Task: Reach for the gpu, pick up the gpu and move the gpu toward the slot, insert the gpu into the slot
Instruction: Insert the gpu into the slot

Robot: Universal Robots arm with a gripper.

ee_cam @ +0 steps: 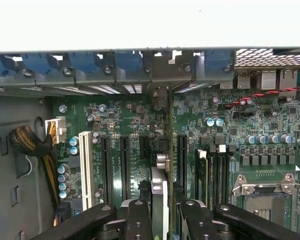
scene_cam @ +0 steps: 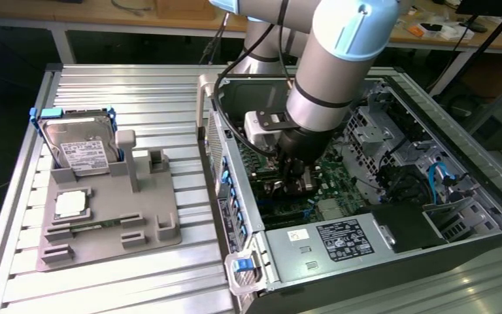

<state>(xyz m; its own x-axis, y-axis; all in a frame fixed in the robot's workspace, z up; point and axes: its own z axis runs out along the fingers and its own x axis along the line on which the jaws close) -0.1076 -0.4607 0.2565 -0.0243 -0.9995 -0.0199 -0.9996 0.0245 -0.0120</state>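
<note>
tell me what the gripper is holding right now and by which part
The gripper holds the gpu edge-on, its fingers clamping the card's two flat faces at its upper edge, above the green motherboard.

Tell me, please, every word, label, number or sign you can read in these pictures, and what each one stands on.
None can be read.
White label on the hard drive: print too small to read.
Black label on the power supply: white print and marks, too small to read.
White sticker beside it: too small.
Green motherboard, wrist view: fine white markings, blurred.
</note>
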